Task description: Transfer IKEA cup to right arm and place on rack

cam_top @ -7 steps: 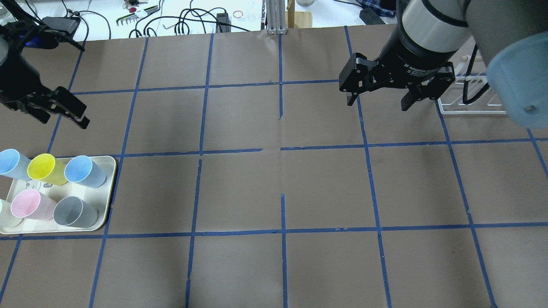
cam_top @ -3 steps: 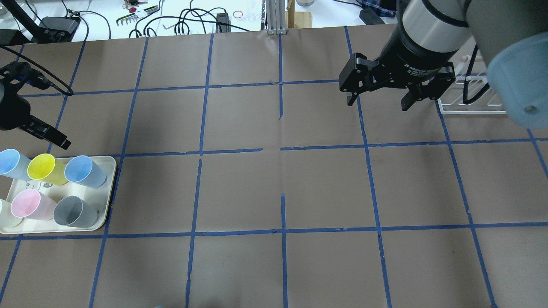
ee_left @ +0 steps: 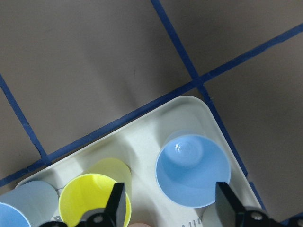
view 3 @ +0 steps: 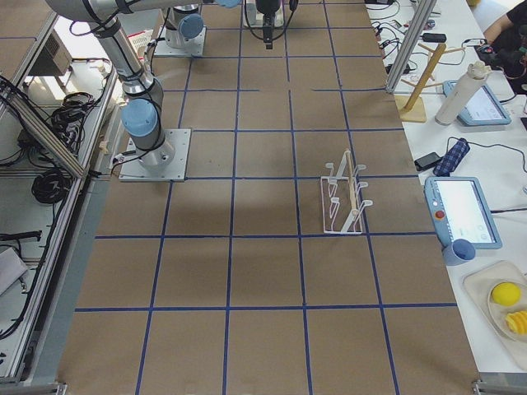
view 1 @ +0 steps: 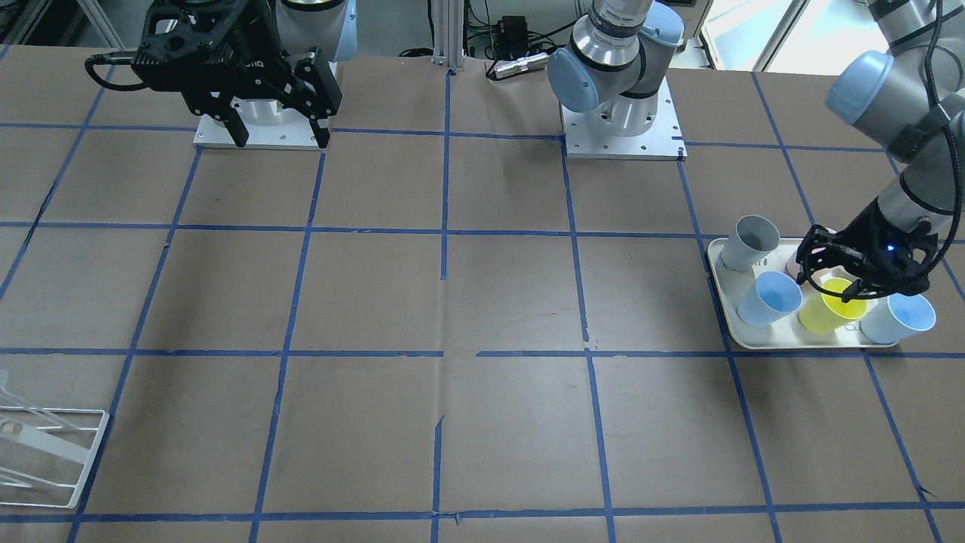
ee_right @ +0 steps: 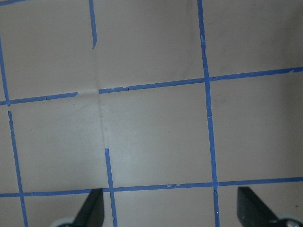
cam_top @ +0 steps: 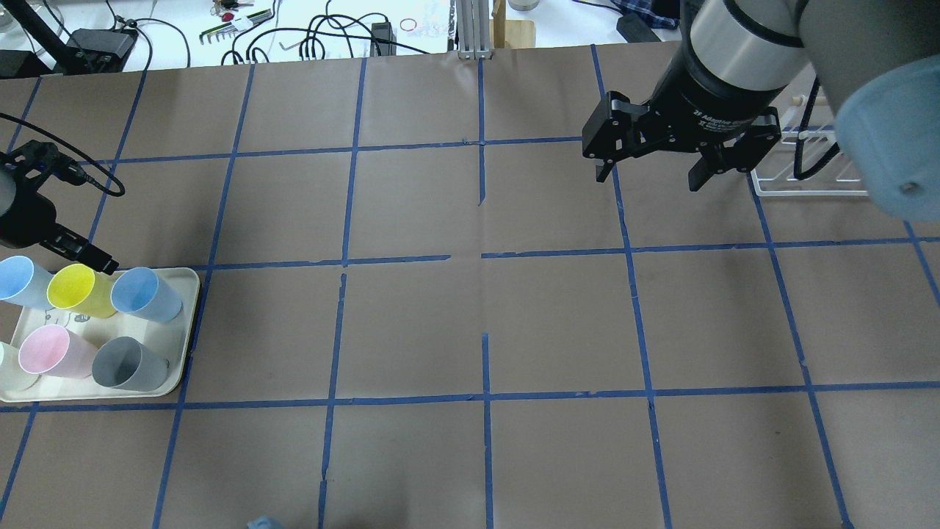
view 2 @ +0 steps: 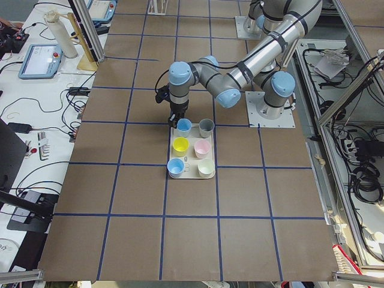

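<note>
Cream tray (cam_top: 183,345), table's (cam_top: 558,323) 8 o'clock, holds six cups (cam_top: 73,288) — left gripper (ee_left: 171,203) part open, empty, over IKEA cup (ee_left: 191,170), right gripper (cam_top: 648,180) spread, empty.

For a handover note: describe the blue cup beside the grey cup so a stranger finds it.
Start at the cream tray on the robot's left. The light-blue cup stands in its corner away from the robot, towards the table's middle; its twin stands beyond the yellow cup.

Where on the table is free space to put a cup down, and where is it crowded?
The middle of the table, between the tray and the rack, is bare paper. Crowded: the tray, full of cups, with the left gripper over them. The right gripper hangs high, away from the rack.
</note>
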{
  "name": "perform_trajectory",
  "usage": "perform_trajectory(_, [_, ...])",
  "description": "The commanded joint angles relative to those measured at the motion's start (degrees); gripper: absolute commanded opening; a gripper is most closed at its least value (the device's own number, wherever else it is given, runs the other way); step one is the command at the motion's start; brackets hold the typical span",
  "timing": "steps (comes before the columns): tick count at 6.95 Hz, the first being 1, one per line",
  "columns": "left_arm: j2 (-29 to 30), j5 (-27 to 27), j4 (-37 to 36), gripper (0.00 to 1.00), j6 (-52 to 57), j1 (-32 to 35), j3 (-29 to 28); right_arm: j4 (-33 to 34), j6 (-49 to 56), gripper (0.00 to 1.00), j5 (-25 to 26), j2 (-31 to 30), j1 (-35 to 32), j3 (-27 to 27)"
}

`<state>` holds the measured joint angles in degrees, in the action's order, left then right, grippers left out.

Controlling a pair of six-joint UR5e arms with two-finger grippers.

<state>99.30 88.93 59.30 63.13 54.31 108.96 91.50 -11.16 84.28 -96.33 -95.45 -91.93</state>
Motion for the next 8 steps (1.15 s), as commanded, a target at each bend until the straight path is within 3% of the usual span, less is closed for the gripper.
perform_trajectory(1, [3.3,-0.2,-2.5,0.68,0.3,-0.1,-0.1,-0.1,0.0,1.0,0.0,0.0,0.0,0.0])
perform_trajectory(8, [5.6,0.4,-1.5,0.68,2.4,1.5,0.6,-0.2,0.0,1.0,0.2,0.0,0.0,0.0])
